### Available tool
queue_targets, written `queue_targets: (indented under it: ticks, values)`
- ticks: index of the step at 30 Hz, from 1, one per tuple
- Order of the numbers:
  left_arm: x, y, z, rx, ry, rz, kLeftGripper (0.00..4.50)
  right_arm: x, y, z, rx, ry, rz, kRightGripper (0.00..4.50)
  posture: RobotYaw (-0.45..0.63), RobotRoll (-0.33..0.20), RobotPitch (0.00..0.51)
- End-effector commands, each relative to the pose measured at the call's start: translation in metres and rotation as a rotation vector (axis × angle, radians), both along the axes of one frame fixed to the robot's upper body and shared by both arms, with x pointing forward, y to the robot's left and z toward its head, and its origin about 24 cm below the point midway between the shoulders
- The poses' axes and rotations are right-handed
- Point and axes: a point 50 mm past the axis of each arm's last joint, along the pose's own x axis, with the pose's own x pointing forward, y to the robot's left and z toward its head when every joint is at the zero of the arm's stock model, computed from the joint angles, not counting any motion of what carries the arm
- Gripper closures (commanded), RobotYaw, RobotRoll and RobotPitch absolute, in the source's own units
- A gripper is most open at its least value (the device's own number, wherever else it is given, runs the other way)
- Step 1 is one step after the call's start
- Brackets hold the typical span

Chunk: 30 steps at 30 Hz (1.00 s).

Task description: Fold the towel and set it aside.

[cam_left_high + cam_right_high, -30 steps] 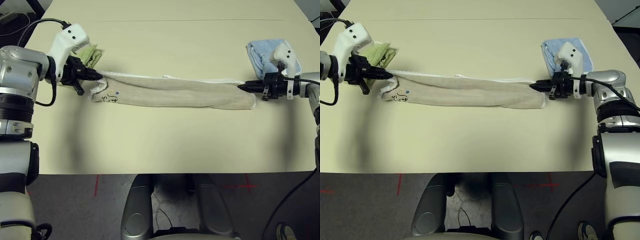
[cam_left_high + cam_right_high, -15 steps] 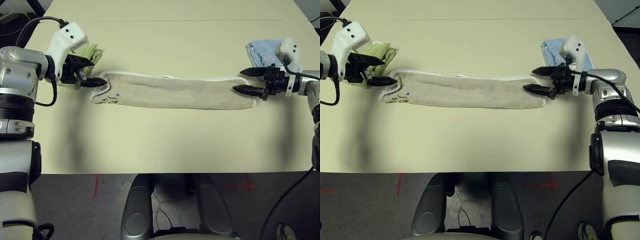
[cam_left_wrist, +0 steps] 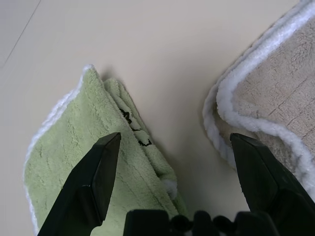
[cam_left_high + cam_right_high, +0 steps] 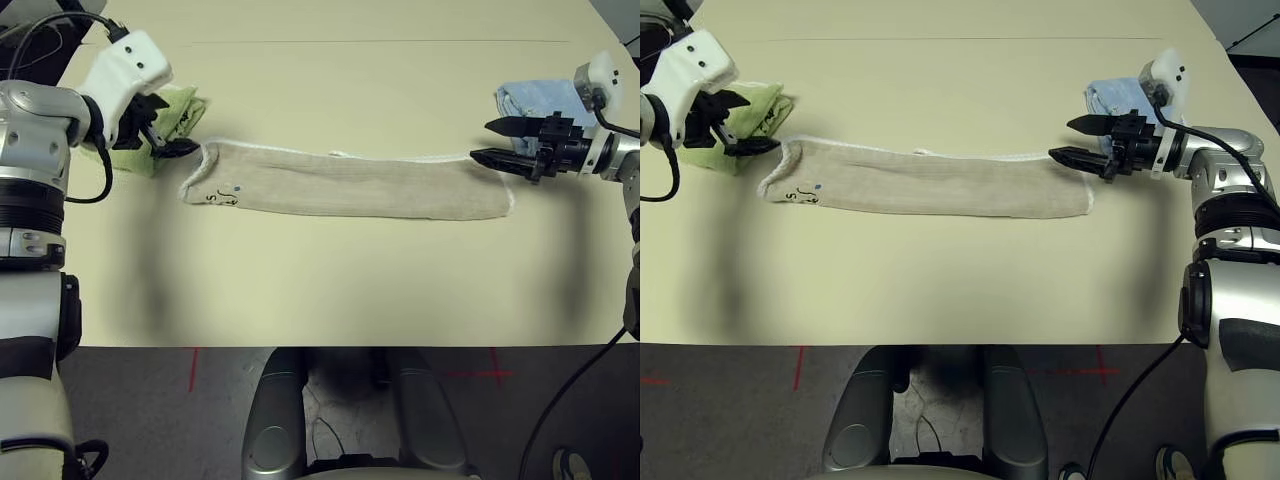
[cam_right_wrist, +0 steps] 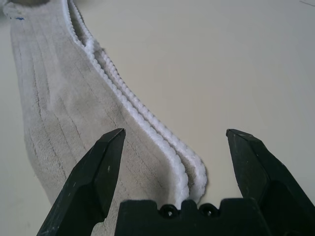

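**Towel lies folded in a long strip, both grippers released**

On the pale yellow table [image 4: 330, 280], the towel [image 4: 350, 187] lies flat as a long narrow band stretching from the robot's left to its right, folded lengthwise so that its white stitched edges run together along the far side. Its left end carries small dark marks and a blue dot on the top layer.

Near the table's left edge, a lime-green folded towel [image 4: 170, 115] sits just beside the strip's left end, apart from it by a narrow gap of bare table. Near the right edge lies a light blue folded towel [image 4: 1120, 98], partly behind the right arm.

The left gripper [image 4: 172, 140] hangs over the gap between the green towel and the strip's end, jaws spread wide and holding nothing. The right gripper [image 4: 1078, 140] hovers above the strip's right end, its fingers likewise parted and empty.
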Motion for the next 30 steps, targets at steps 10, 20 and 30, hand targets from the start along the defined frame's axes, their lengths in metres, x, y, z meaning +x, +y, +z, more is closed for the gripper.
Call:
queue_targets:
  ticks: [10,20,30]
  values:
    - [-0.012,-0.076,-0.008,-0.613,-0.195,-0.446,0.00,0.003,0.020,-0.034,0.250,-0.129,-0.011,0.04,0.05,0.000,0.289]
    - [-0.030,-0.085,-0.049,-0.574,-0.066,-0.541,0.00,0.002,0.039,-0.039,0.226,-0.153,0.082,0.04,0.04,0.000,0.289]
    - [-0.048,-0.076,-0.061,-0.538,0.036,-0.581,0.00,-0.015,0.025,-0.032,0.241,-0.076,0.206,0.04,0.04,0.000,0.289]
